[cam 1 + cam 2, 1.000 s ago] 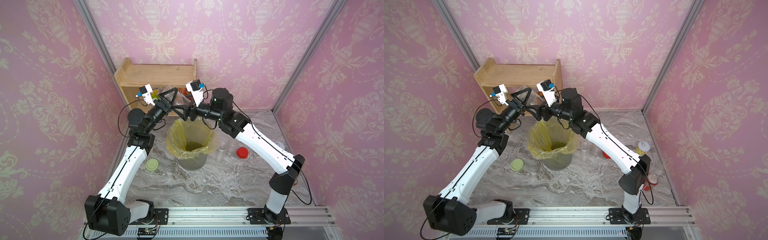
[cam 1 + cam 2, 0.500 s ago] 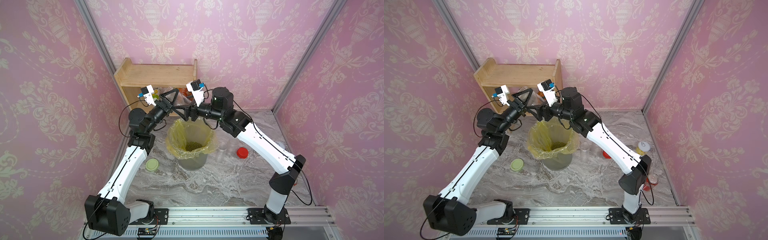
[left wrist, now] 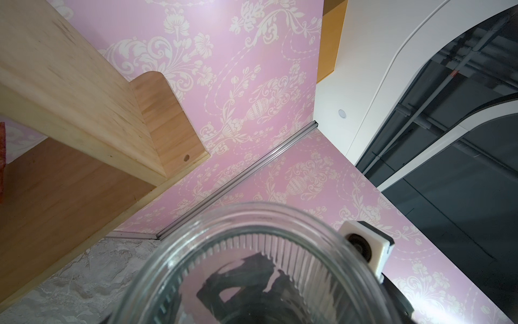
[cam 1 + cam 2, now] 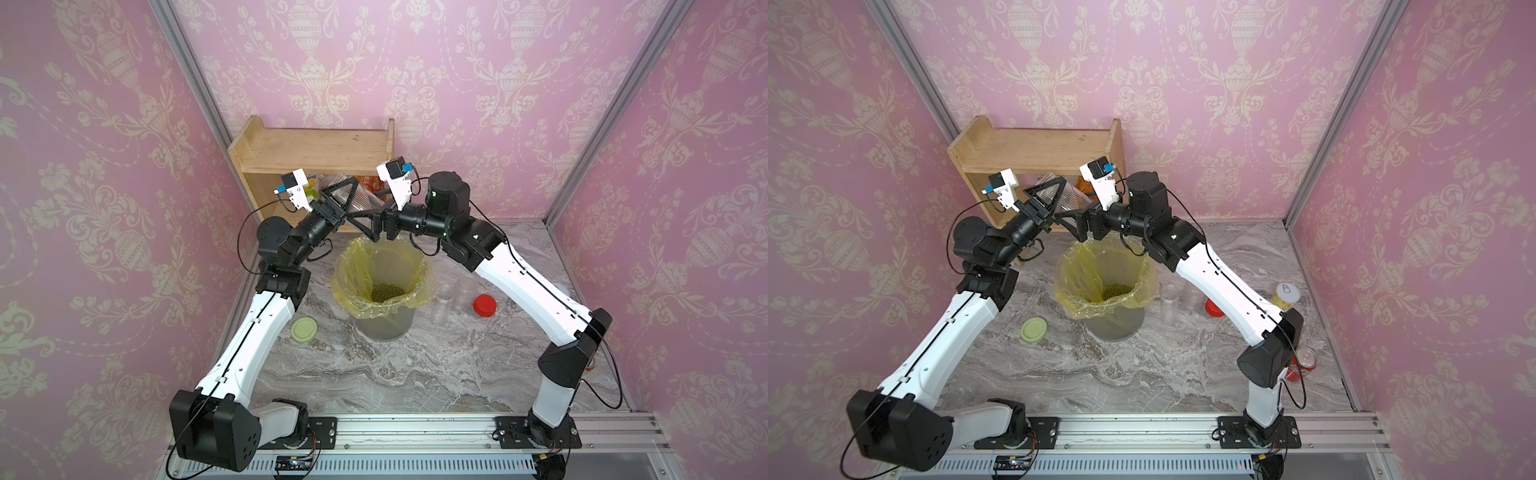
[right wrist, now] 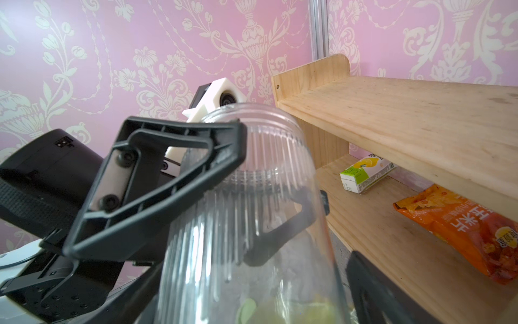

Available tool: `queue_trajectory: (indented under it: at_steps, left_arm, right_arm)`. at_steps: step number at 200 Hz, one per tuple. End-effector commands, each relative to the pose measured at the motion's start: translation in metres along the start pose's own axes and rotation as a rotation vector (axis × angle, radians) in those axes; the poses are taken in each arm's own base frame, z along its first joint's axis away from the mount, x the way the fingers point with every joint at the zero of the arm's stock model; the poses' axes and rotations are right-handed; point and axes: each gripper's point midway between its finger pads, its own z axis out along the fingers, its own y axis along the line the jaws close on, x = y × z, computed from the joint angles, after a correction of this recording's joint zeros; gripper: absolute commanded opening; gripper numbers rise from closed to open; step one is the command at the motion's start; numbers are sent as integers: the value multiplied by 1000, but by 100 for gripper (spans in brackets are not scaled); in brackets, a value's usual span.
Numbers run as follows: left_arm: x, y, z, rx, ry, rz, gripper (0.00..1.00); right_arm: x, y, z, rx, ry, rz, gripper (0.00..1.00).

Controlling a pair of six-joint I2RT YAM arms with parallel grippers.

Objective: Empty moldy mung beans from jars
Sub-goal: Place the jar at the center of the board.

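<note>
Between the two hands, just above the far rim of the bin (image 4: 384, 326), the wide ribbed jar (image 4: 368, 195) hangs tilted, base up and mouth towards the bin's yellow bag (image 4: 353, 266)

The left hand (image 4: 351, 193) is clamped on the jar's ribbed wall, one finger on each side. The right hand (image 4: 360, 220) stands spread at the jar's mouth end, its jaws on either side of the jar and, as far as the right wrist view shows, not pressing it. No beans show inside the jar. The mung beans (image 4: 386, 292) lie as a dark green heap at the bottom of the bag, below both hands.

Judging by this, the emptying is nearly over. Two smaller clear jars (image 4: 442, 299) stand open and look empty on the bench (image 4: 374, 374), under the right forearm, with a red lid (image 4: 484, 305) just beside them. A pale green lid (image 4: 304, 329) lies below the left forearm. What seems left is to set the ribbed jar down; I cannot spot a third lid.

Just behind both hands stands a wooden shelf (image 4: 316, 149) holding a juice carton (image 5: 364, 176) and an orange snack bag (image 5: 462, 232), so there is little room to swing the jar backwards. A yellow tin (image 4: 1286, 296) and a red drink can (image 4: 1304, 365) sit well away, near the right arm's elbow
</note>
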Motion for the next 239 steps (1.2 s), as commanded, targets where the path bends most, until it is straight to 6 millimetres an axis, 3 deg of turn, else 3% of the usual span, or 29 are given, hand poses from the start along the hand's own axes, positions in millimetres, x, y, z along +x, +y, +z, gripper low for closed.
queue_trajectory:
  at_steps: [1, 82, 175, 239]
  left_arm:
    - [-5, -57, -8, 165, -1, 110, 58]
    - [-5, -55, -10, 137, -6, 137, 57]
    - [-6, -53, -17, 84, -8, 219, 58]
    - [-5, -33, -35, -38, -10, 344, 60]
  right_arm:
    - [-17, -47, -8, 141, -65, 35, 99]
    - [-13, -62, -19, 220, -68, 69, 100]
    - [-9, -59, -42, 234, -71, 67, 100]
    - [-7, -58, -59, 267, -71, 57, 100]
